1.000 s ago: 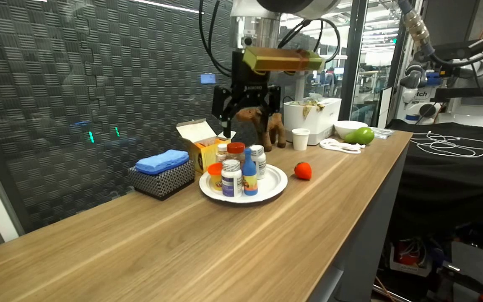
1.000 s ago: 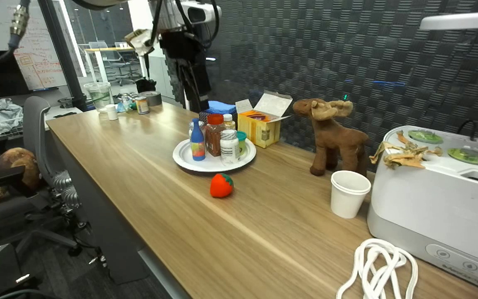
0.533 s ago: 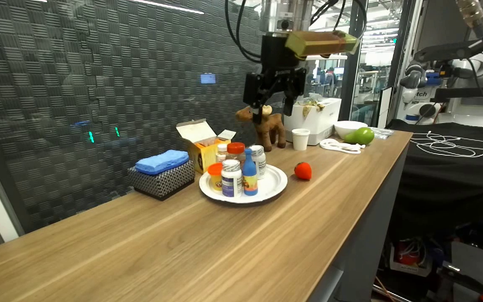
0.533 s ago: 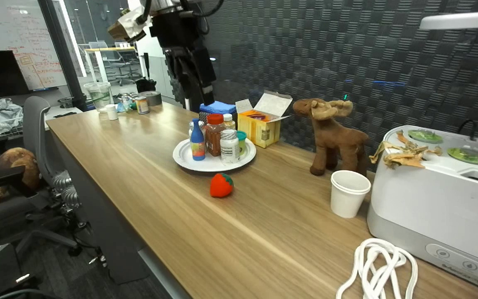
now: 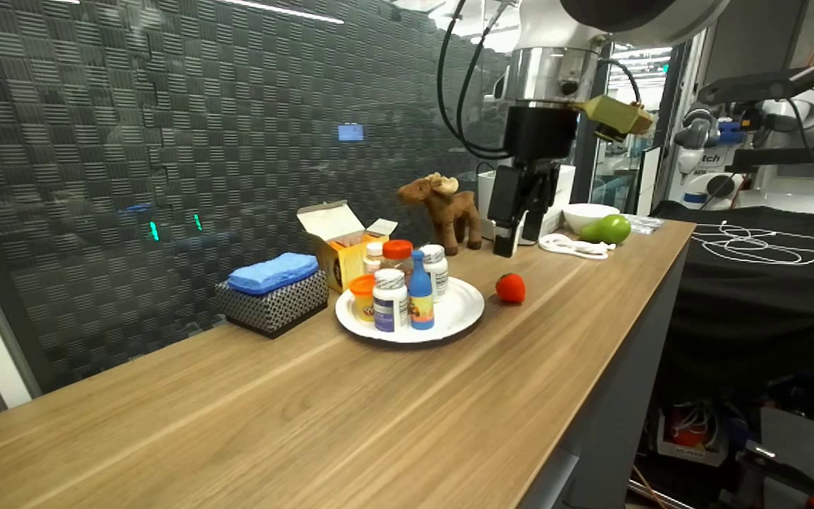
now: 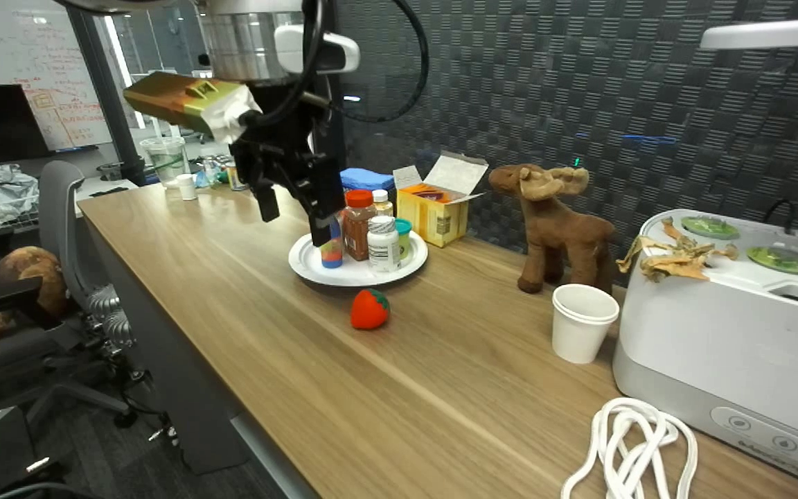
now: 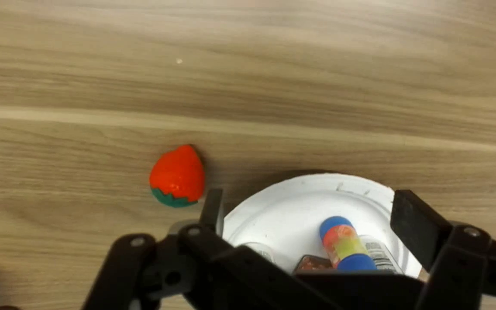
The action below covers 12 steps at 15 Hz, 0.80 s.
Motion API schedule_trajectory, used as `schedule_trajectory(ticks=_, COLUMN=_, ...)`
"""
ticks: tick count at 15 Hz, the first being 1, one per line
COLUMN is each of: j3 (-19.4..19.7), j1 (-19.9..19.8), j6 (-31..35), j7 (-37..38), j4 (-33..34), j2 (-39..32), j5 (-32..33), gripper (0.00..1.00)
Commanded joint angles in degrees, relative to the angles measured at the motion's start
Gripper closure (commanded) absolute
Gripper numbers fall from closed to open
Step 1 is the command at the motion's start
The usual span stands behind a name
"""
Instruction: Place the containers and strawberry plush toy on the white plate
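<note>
The strawberry plush toy (image 5: 511, 288) lies on the table just outside the white plate (image 5: 462, 314), red with a green leafy end (image 6: 379, 299). On the plate stand several containers: a blue bottle (image 5: 421, 300), white bottles (image 5: 391, 304), a red-capped jar (image 6: 356, 229) and an orange-lidded tub (image 5: 362, 300). My gripper (image 7: 310, 211) is open and empty, hanging above the plate's edge. In the wrist view its left finger (image 7: 212, 211) is close beside the strawberry (image 7: 178, 174) in the picture. In an exterior view, the gripper (image 6: 294, 225) hides the blue bottle's top.
Behind the plate are a yellow box (image 6: 433, 215) with raised flaps and a blue cloth on a dark box (image 5: 273, 300). A brown plush moose (image 6: 558, 229), paper cups (image 6: 582, 322), a white appliance (image 6: 724, 333) and a white cord (image 6: 631, 450) stand along the table.
My open gripper has moved from behind the containers toward the strawberry's side, rising at first and then coming lower, and has turned. Plate, containers and strawberry have stayed put.
</note>
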State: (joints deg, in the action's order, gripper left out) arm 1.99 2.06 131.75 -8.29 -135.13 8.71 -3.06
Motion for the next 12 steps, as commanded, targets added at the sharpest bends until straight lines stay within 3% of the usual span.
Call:
schedule_trajectory(ticks=1, j3=1.2, j1=-0.7, j6=1.0, j7=-8.3, j4=-2.9, j2=1.8, j5=-1.5, gripper=0.00)
schedule_trajectory(ticks=5, j3=1.9, j1=-1.9, j6=1.3, j7=-11.0, j4=-3.4, j2=0.8, j5=1.7, gripper=0.00)
schedule_trajectory(ticks=12, j3=1.2, j1=-4.8, j6=7.6, j7=-2.7, j4=-3.8, j2=-2.1, j5=17.4, gripper=0.00)
